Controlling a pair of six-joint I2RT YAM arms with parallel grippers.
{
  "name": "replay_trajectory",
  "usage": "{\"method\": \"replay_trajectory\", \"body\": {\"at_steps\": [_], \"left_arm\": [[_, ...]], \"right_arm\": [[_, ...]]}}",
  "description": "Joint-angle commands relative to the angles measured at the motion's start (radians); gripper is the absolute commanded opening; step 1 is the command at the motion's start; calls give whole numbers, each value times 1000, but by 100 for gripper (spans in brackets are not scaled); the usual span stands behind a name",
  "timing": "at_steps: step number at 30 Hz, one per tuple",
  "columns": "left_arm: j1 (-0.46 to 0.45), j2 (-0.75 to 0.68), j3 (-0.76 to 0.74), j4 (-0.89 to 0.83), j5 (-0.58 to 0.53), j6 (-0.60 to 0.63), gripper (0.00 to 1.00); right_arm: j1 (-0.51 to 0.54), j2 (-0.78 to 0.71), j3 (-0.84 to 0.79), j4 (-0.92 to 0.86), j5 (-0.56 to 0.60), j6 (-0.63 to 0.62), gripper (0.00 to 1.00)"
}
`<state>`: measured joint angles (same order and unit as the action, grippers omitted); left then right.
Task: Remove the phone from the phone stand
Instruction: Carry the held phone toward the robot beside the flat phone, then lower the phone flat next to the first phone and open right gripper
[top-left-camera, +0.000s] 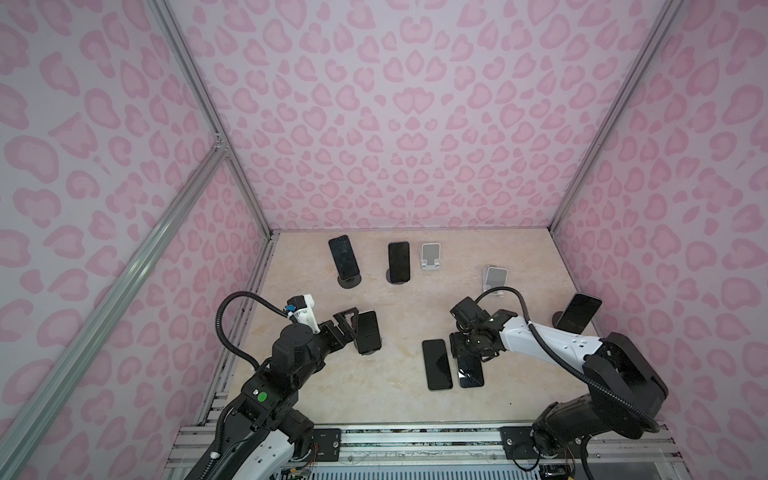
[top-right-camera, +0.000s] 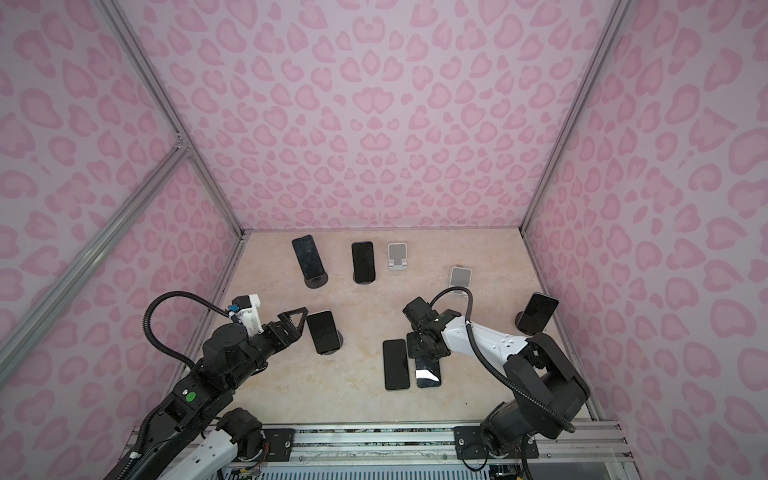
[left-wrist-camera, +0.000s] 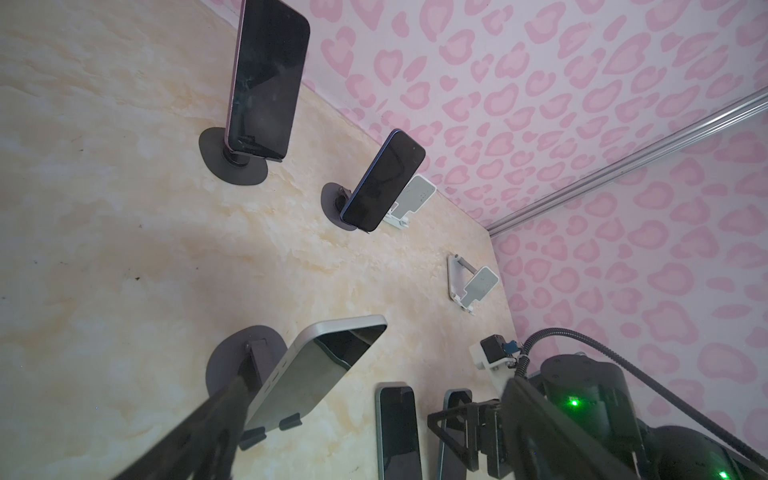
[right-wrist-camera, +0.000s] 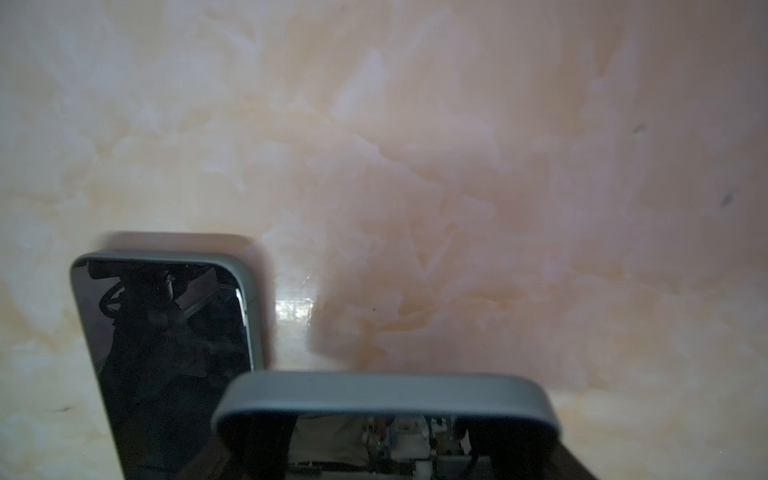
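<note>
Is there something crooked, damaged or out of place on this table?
Nothing looks damaged or spilled. The back-left phone, like the far-right one, sits turned on its round stand, unlike the straight phone beside it.

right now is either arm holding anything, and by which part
right jaws seem to clamp the grey-edged phone by its long edges, near one end. left jaws stand open near the stand's phone, holding nothing.

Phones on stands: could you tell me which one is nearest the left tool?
The near-left phone, right at the open left tool; the other three propped phones stand far off.
</note>
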<state>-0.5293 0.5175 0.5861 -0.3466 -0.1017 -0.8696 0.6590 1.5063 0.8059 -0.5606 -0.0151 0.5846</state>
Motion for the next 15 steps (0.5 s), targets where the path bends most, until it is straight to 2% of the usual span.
{"method": "replay_trajectory", "body": {"at_steps": [1, 15], "left_arm": [[1, -2, 1, 10, 0, 3, 98], [0, 15, 14, -1, -2, 18, 98]], "right_arm": [[1, 13, -22, 44, 21, 33, 69], [1, 43, -66, 122, 52, 94, 73]]}}
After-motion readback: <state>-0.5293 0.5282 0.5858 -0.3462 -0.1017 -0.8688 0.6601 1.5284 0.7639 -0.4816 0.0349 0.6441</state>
